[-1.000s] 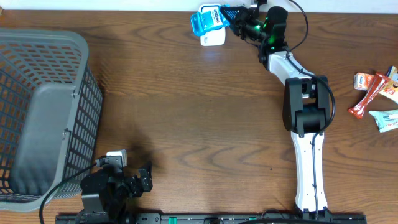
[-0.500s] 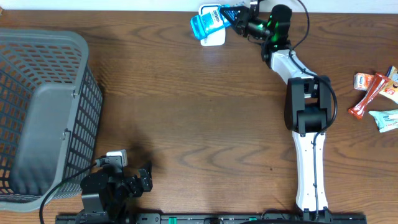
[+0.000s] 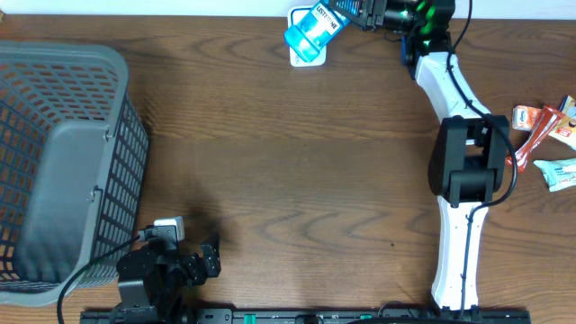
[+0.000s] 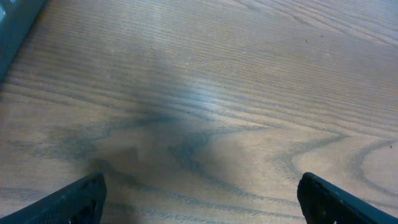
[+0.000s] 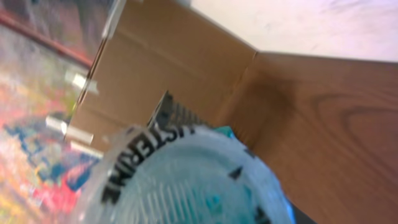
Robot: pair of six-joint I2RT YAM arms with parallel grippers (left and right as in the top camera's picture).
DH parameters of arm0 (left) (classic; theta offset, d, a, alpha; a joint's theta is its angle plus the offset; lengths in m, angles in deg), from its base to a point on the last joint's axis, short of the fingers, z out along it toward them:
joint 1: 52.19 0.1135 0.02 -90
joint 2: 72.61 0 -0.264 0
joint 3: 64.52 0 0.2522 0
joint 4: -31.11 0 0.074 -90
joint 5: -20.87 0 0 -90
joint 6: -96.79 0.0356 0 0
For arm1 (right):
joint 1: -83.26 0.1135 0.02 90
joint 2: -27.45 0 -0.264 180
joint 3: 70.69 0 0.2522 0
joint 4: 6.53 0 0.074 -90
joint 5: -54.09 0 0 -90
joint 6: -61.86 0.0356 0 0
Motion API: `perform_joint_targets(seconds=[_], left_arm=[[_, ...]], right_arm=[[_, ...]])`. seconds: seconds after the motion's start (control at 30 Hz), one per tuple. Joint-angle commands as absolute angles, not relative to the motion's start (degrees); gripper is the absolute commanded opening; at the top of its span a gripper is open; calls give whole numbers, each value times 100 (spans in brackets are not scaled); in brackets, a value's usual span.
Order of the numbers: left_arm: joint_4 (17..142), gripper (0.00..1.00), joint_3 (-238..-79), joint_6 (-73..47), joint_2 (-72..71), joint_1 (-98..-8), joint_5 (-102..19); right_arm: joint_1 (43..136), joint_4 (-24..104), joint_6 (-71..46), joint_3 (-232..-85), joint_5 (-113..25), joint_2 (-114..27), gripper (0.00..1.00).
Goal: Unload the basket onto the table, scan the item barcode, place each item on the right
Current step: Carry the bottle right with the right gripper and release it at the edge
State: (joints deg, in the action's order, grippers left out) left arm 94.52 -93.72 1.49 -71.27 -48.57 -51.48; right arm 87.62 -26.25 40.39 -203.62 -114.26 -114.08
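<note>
A blue mouthwash bottle (image 3: 310, 29) with a white label hangs tilted at the table's far edge, above a small white scanner (image 3: 304, 58). My right gripper (image 3: 353, 13) is shut on the bottle's neck end. In the right wrist view the bottle (image 5: 186, 180) fills the lower frame, with its cap and black lettering facing the camera and hiding the fingers. My left gripper (image 3: 211, 256) rests near the front left edge. Its left wrist view shows it (image 4: 202, 200) open over bare wood, with only the dark fingertips (image 4: 84, 196) showing.
A large grey mesh basket (image 3: 63, 162) takes up the left side of the table. Several snack packets (image 3: 544, 135) lie at the right edge. A brown cardboard surface (image 5: 180, 68) stands behind the bottle.
The right arm has swung to the right along the far edge. The bottle moved a little right and now tilts more steeply. The left arm has not moved.
</note>
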Motion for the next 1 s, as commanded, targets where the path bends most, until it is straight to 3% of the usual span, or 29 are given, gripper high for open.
perform_joint_targets(seconds=[0.0,0.27,0.43,0.53,0.57,0.63,0.97], left_arm=[[9500,98,-9381,182,-7157,-4879,-5168],[9500,98,-9381,182,-7157,-4879,-5168],[9500,98,-9381,182,-7157,-4879,-5168],[9500,98,-9381,182,-7157,-4879,-5168],[9502,98,-9381,182,-7157,-4879,-5168],[9502,98,-9381,182,-7157,-4879,-5168],[9502,98,-9381,182,-7157,-4879,-5168]], right_arm=[[9094,-2566,3910,-20463,-11983,-11231,2],[9973,-2664,4474,-20463,-12263,-10912,2],[10567,-2424,3908,-20460,-11417,-10873,2],[10884,-467,2371,-20463,-10031,-10873,2],[11068,822,1519,-20465,-8810,-10873,2],[11278,1919,793,-20465,-7544,-10873,2],[11356,5163,-247,-20467,-5929,-10547,2]])
